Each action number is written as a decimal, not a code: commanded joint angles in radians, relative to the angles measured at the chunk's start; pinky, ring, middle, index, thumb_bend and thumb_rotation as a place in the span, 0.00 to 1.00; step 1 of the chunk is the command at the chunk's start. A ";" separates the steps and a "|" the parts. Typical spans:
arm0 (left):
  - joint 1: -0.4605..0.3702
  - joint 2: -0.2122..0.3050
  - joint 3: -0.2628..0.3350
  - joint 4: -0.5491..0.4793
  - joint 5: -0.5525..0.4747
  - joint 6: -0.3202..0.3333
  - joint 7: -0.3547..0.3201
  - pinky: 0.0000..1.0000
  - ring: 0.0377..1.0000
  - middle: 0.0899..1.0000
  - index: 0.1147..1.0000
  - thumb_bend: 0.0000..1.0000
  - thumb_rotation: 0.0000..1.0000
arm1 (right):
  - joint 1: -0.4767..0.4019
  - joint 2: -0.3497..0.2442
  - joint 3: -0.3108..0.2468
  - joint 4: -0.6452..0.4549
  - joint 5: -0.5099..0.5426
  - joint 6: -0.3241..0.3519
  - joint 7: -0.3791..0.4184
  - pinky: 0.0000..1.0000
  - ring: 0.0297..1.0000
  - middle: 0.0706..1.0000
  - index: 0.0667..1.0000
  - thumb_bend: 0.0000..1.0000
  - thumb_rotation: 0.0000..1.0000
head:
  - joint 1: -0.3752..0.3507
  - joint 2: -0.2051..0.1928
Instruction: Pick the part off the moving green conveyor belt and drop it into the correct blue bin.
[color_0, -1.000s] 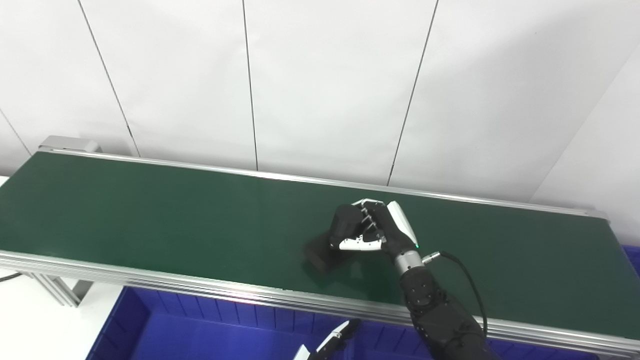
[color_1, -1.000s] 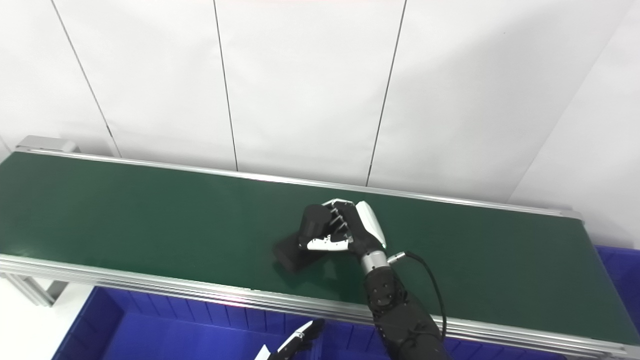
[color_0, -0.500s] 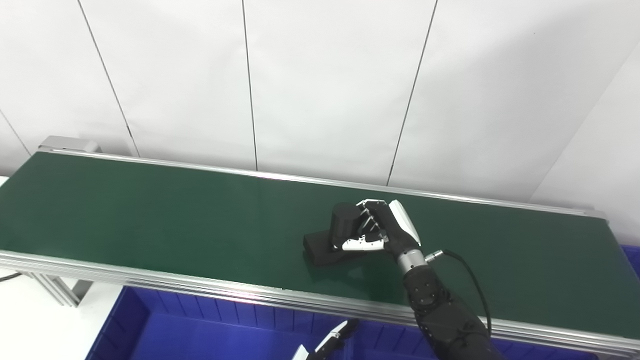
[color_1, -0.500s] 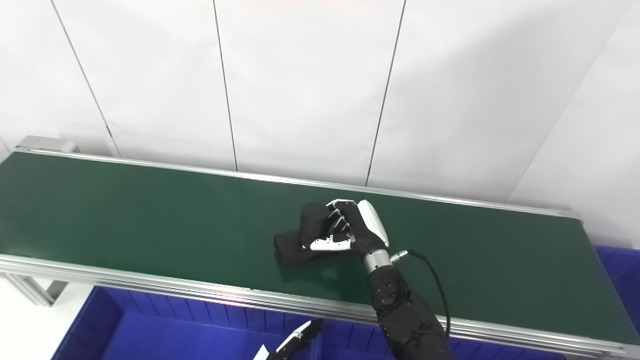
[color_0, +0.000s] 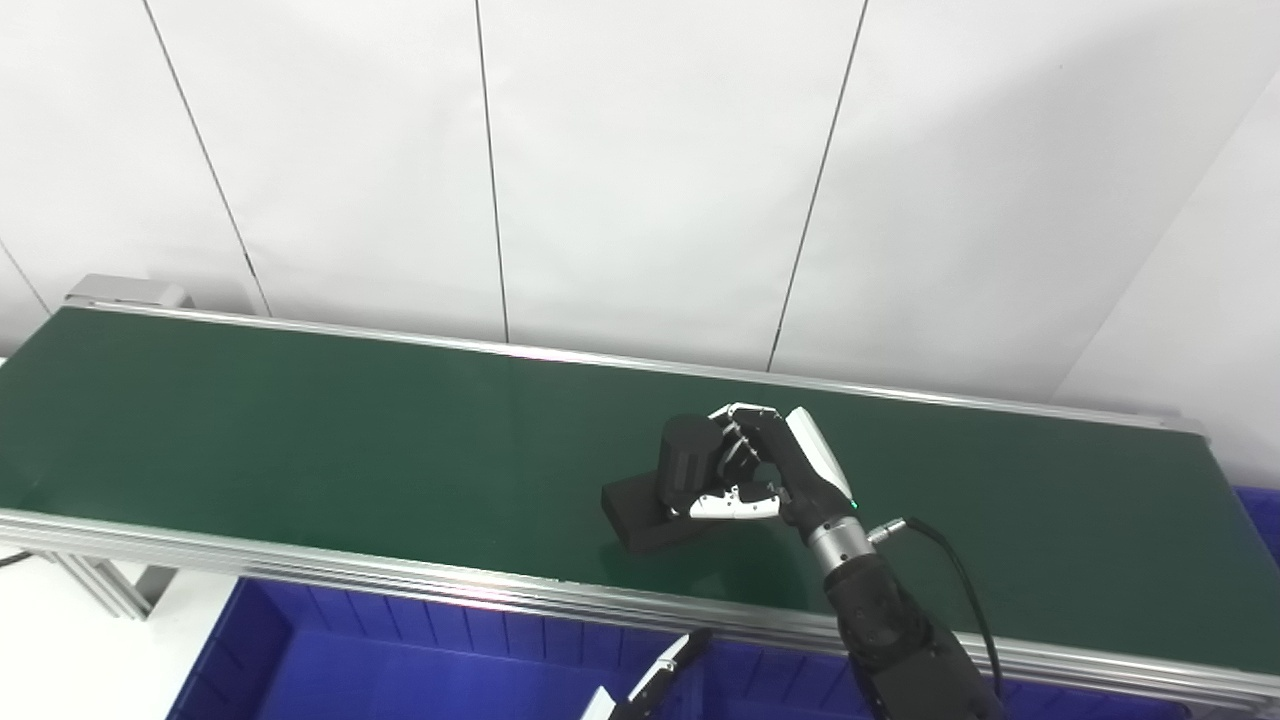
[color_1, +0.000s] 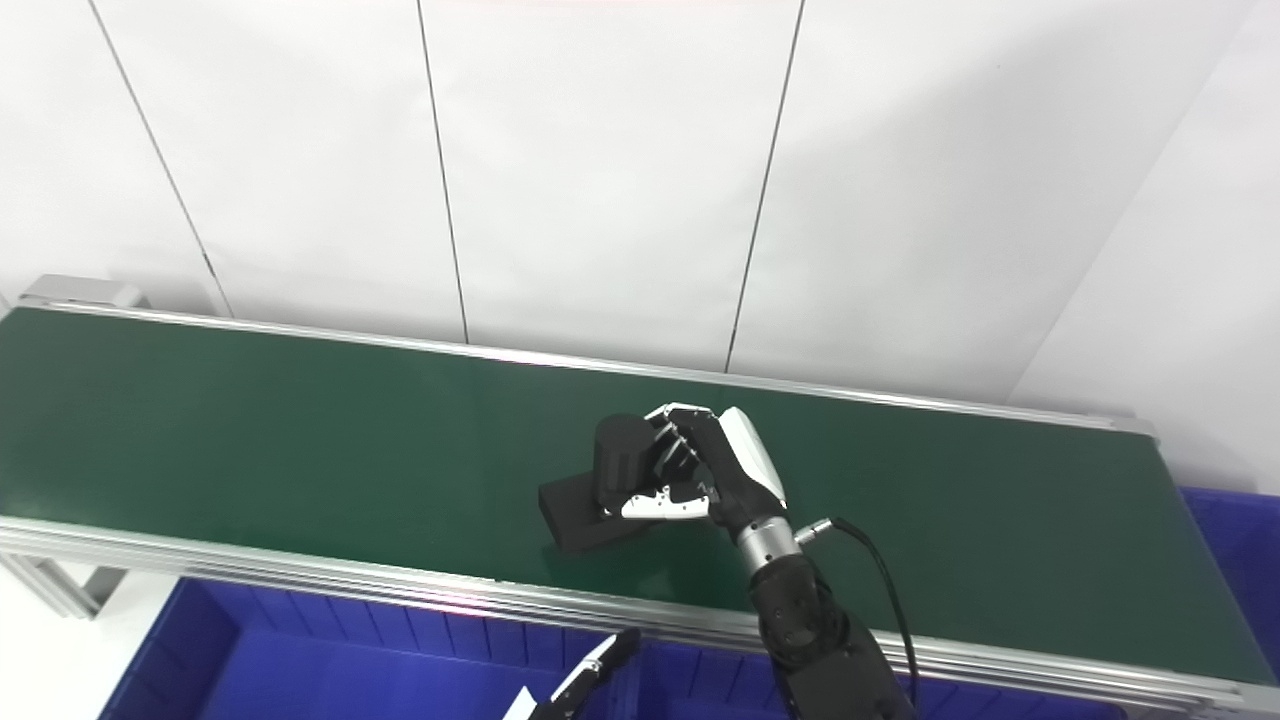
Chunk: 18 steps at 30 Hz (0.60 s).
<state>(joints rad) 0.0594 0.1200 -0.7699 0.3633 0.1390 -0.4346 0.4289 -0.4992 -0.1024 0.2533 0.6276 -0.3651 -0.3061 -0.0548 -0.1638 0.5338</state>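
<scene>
Black against the green conveyor belt (color_0: 300, 420), the part (color_0: 655, 488) is held just above the belt, near its front rail, right of its middle. I am seeing my right hand (color_0: 770, 470) wrapping the part's upright cylinder, fingers (color_0: 735, 450) curling over it and thumb pressing its near side. My left hand (color_0: 650, 690) is showing only fingertips below the belt, over the blue bin (color_0: 330, 670); its grip I cannot tell.
</scene>
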 joint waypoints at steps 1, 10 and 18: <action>-0.010 0.004 0.013 -0.042 -0.005 -0.035 -0.003 0.99 0.98 0.95 0.95 0.89 0.89 | -0.009 -0.004 -0.015 -0.091 0.008 0.005 0.001 0.24 0.28 0.37 0.50 0.52 0.00 | -0.048 0.005; 0.051 -0.002 0.170 -0.112 -0.144 -0.035 -0.248 1.00 1.00 1.00 1.00 0.87 0.95 | 0.082 -0.027 -0.021 -0.289 -0.018 0.052 0.021 0.24 0.28 0.38 0.49 0.52 0.00 | -0.307 0.055; 0.100 -0.009 0.308 -0.194 -0.164 -0.035 -0.417 1.00 1.00 1.00 1.00 0.85 1.00 | 0.208 -0.051 -0.082 -0.499 -0.039 0.170 0.024 0.24 0.28 0.38 0.49 0.52 0.00 | -0.470 0.148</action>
<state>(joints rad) 0.1639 0.1225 -0.4733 0.2091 -0.0135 -0.4358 0.0543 -0.2897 -0.1458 0.1907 0.1951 -0.4087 -0.1594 -0.0236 -0.6347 0.6824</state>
